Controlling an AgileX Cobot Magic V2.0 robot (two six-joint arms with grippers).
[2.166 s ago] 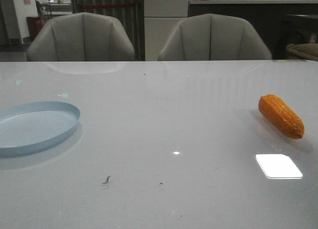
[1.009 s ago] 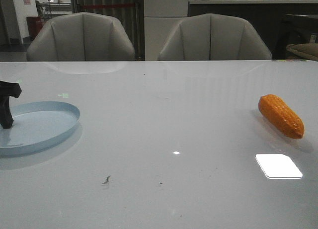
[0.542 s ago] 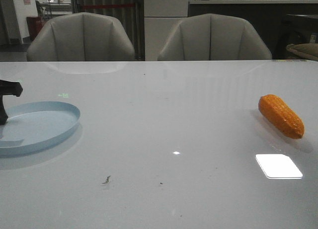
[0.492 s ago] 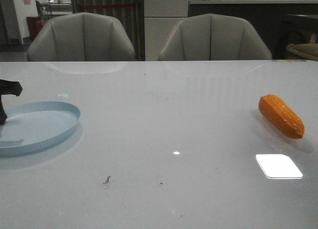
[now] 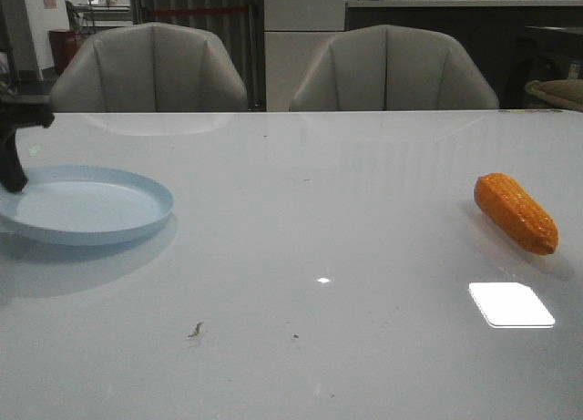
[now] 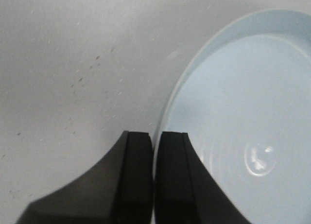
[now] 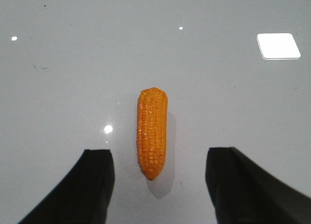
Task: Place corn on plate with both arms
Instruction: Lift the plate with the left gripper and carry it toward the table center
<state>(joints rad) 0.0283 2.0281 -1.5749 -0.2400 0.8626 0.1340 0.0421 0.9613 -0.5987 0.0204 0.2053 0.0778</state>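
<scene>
Lifted and slid inward since before, the round pale blue plate [image 5: 86, 206] is pinched by the left gripper [image 6: 154, 151], while the wide-open, empty right gripper [image 7: 158, 178] waits over the bumpy orange corn [image 7: 152, 131], not yet picked up.

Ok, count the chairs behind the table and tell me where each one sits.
2. One grey chair stands behind the table's far edge on the left, beyond the plate; the other chair is to its right. More may sit outside the front view.
</scene>
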